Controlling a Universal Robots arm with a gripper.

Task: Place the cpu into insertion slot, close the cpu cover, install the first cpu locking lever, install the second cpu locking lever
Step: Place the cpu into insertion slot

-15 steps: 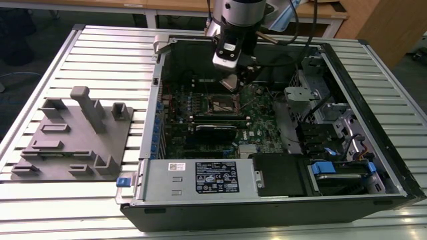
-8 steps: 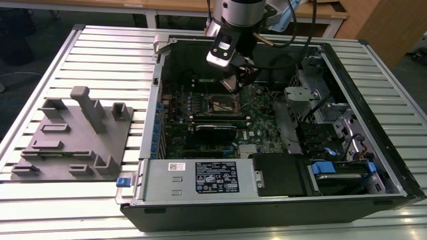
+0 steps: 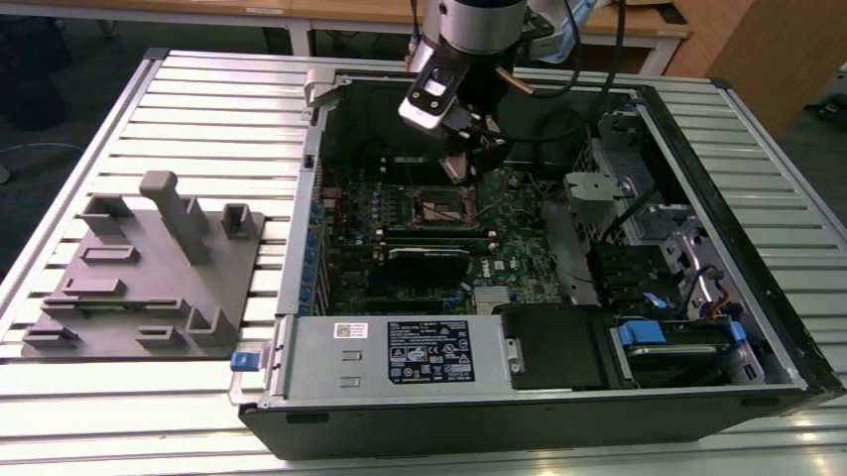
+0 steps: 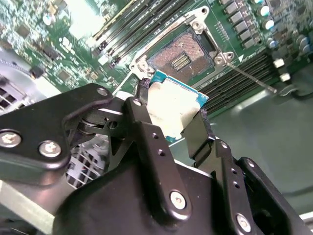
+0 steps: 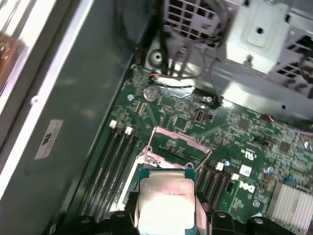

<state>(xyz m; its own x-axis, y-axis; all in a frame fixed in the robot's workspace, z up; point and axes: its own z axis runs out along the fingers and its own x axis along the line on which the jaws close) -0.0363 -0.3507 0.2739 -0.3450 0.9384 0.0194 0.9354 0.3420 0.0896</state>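
None of four steps done yet.
Gripper (image 4: 172, 108) clamped on cpu (image 5: 166, 203), held near the open, empty slot (image 4: 183, 55).

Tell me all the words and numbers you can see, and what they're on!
Grey print on top of the cpu: too blurred to read.
Black label on the silver box, white print: too small to read.
White sticker on the case wall: too blurred to read.
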